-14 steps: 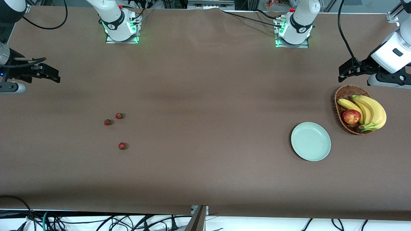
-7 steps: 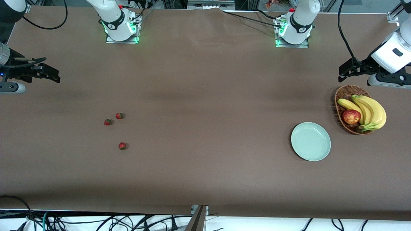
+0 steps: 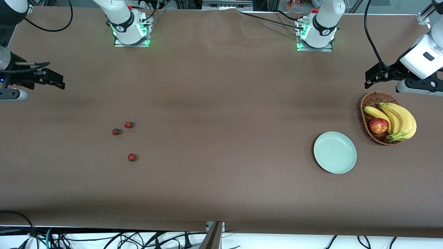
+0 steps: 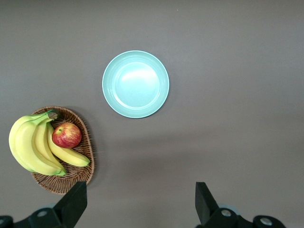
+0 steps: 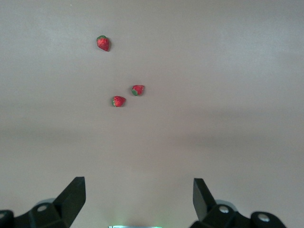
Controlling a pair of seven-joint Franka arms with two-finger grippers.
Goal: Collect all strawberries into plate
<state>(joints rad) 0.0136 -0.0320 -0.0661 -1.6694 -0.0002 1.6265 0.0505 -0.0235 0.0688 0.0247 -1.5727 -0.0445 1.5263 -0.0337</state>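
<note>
Three strawberries lie on the brown table toward the right arm's end: one (image 3: 128,125), one (image 3: 116,131) beside it, and one (image 3: 132,157) nearer the front camera. They also show in the right wrist view (image 5: 137,90), (image 5: 118,101), (image 5: 103,43). The pale mint-green plate (image 3: 335,152) sits toward the left arm's end and holds nothing; it also shows in the left wrist view (image 4: 136,84). My right gripper (image 3: 55,81) is open and empty, high at its end of the table. My left gripper (image 3: 373,76) is open and empty, high over the table beside the basket.
A brown wicker basket (image 3: 371,101) with bananas (image 3: 401,119) and a red-yellow apple (image 3: 378,126) stands beside the plate at the left arm's end. The two arm bases (image 3: 130,31), (image 3: 315,34) stand along the table's back edge.
</note>
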